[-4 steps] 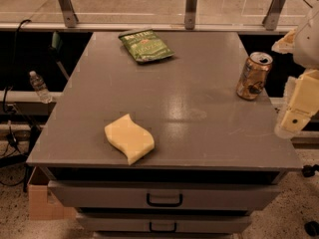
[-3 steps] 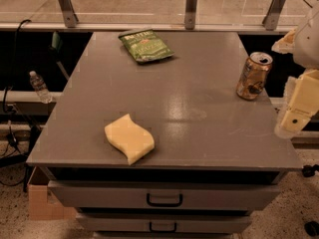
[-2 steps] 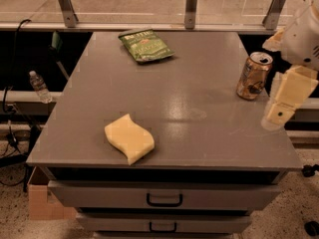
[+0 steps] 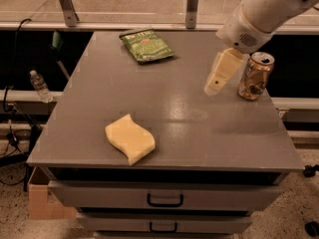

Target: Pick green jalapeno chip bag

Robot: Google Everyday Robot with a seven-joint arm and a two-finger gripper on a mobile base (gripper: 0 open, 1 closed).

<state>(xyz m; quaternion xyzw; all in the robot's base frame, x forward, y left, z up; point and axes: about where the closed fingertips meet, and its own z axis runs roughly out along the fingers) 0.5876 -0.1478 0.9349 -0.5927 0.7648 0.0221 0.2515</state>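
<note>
The green jalapeno chip bag (image 4: 146,45) lies flat at the far left of the grey table (image 4: 164,113), its pale top band toward the back edge. My gripper (image 4: 214,87) hangs from the white arm at the upper right, above the table's right-middle part. It points down and to the left, just left of the gold-brown drink can (image 4: 255,75). It is well to the right of the bag and nearer than it. Nothing is in the gripper.
A yellow wavy sponge (image 4: 129,139) lies near the front left edge. The can stands upright close to the right edge. Drawers (image 4: 164,199) are under the tabletop. A water bottle (image 4: 39,86) and cables are on the left, a cardboard box (image 4: 42,198) on the floor.
The arm has swung in from the right edge, up and to the left over the table, moving the gripper past the can toward the middle.
</note>
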